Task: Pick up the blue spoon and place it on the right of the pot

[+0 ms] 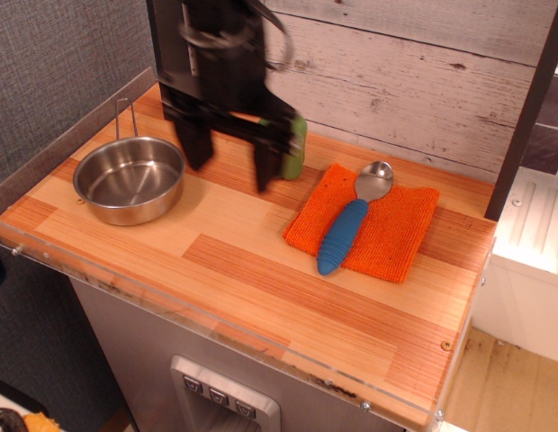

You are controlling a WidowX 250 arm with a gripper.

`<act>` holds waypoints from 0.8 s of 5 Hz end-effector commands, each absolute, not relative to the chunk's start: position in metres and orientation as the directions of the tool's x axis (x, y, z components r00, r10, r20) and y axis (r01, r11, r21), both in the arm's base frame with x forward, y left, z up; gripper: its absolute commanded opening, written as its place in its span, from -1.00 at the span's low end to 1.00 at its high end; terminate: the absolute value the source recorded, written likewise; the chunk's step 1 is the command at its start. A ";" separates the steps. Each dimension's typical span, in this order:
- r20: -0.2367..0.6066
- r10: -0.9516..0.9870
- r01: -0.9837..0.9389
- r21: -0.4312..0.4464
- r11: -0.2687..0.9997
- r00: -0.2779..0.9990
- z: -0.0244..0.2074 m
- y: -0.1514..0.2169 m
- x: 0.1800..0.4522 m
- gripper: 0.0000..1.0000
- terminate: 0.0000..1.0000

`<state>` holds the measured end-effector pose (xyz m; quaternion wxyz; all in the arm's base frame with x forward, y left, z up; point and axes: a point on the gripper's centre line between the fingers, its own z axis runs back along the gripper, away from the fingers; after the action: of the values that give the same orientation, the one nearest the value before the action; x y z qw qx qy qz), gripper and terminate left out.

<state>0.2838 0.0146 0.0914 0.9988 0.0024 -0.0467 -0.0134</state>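
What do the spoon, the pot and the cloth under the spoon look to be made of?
Blue spoon: ribbed matte blue handle, likely plastic or rubber; shiny silver bowl, apparently metal.
Pot: polished steel by its mirror-like reflections, with a thin wire handle.
Orange cloth: woven or knitted fabric, judging by its nubby texture and soft edges.

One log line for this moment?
gripper: open, empty, between pot and pepper | blue spoon: on orange cloth, untouched

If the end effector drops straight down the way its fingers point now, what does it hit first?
Probably bare tabletop, between the pot and the orange cloth. The end effector is open and motion-blurred, with the green pepper close behind, so depth is uncertain.
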 end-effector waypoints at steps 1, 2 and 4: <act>0.096 0.006 -0.006 0.002 1.000 0.995 0.068 -0.045 0.331 1.00 -1.00; 0.093 0.021 -0.022 0.014 1.000 0.995 0.053 -0.054 0.342 1.00 -1.00; 0.091 0.010 -0.013 0.030 0.999 0.996 0.036 -0.053 0.344 1.00 -1.00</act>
<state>0.3413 -0.0502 0.0262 0.9993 0.0177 -0.0309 0.0117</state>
